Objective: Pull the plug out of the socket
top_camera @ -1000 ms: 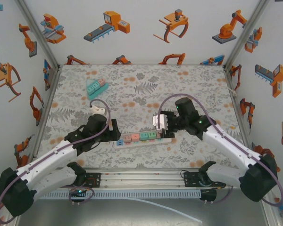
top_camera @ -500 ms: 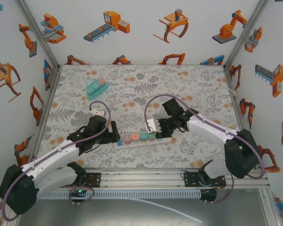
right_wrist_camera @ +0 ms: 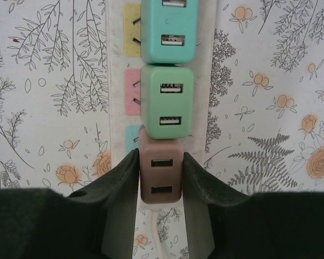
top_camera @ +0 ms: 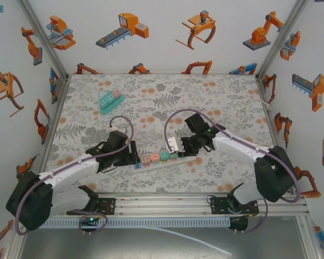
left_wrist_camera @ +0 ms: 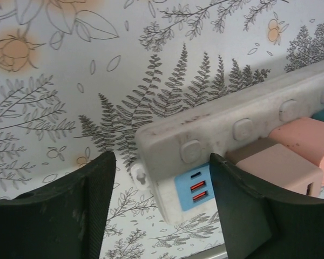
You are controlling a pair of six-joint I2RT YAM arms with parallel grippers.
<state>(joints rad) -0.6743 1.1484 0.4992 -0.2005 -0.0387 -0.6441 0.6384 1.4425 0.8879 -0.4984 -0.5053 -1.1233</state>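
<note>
A white power strip (left_wrist_camera: 216,132) lies across the near middle of the table with several plugs in a row: pink (top_camera: 150,158), teal (right_wrist_camera: 170,27), green (right_wrist_camera: 167,97) and brown. The brown plug (right_wrist_camera: 161,172) sits in the end socket, and my right gripper (right_wrist_camera: 161,183) is shut on it, one finger pressed against each side. At the strip's other end, my left gripper (left_wrist_camera: 162,183) is open. Its fingers (left_wrist_camera: 59,210) straddle the end with the blue USB panel (left_wrist_camera: 193,186), and a gap shows beside the left one.
A teal triangular holder (top_camera: 109,100) with small blocks lies at the back left. The strip's white cord (right_wrist_camera: 161,240) runs out from under the brown plug towards my right wrist. Patterned walls enclose the table on three sides.
My left gripper has come down over the strip's USB end. My right gripper has moved down onto the brown plug at the other end.
</note>
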